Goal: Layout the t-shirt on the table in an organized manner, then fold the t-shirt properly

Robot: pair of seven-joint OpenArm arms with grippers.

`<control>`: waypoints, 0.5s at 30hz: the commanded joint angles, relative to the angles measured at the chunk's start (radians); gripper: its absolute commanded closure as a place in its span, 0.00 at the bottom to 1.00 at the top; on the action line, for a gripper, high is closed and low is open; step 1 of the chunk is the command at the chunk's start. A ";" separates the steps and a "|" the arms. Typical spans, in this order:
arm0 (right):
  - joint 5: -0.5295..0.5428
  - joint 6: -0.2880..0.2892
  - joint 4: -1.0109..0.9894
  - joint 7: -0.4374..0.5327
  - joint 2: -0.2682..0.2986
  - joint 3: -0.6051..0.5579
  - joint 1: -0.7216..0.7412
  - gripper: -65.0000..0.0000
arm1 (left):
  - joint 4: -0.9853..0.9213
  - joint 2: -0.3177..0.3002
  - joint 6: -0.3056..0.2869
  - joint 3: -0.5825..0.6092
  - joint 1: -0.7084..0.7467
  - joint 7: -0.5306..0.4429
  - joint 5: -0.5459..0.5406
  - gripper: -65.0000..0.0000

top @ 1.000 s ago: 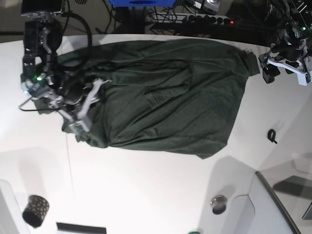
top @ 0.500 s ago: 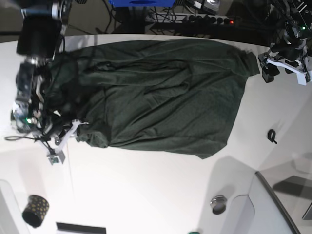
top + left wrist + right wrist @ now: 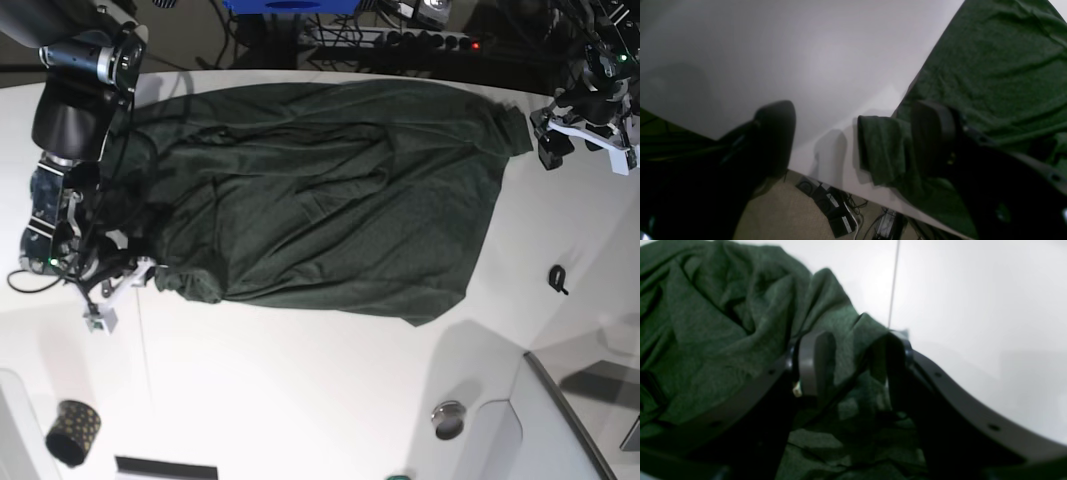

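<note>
T-shirt (image 3: 320, 190): dark green, spread across the white desk (image 3: 300, 400), bunched at one end; still the layout step. Right pincer (image 3: 850, 363) released, jaws straddling a fabric fold. Left pincer (image 3: 857, 140) released beside a corner flap. Next, likely: clench, pull bunch flat.
</note>
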 commanded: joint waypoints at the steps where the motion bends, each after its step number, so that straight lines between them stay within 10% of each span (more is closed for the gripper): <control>1: 0.012 0.004 0.016 0.026 0.008 0.002 0.028 0.59 | 0.014 -0.012 0.002 -0.005 0.005 -0.022 -0.011 0.21; 5: 0.010 0.004 0.014 0.038 0.008 0.002 0.028 0.61 | 0.014 -0.012 0.002 -0.005 0.005 -0.022 -0.011 0.21; 10: 0.010 0.004 0.014 0.035 0.008 -0.001 0.028 0.94 | 0.014 -0.012 0.002 -0.006 0.005 -0.022 -0.011 0.21; 15: 0.010 0.004 0.019 0.034 0.008 -0.004 0.028 0.96 | 0.014 -0.012 0.002 -0.006 0.005 -0.022 -0.011 0.21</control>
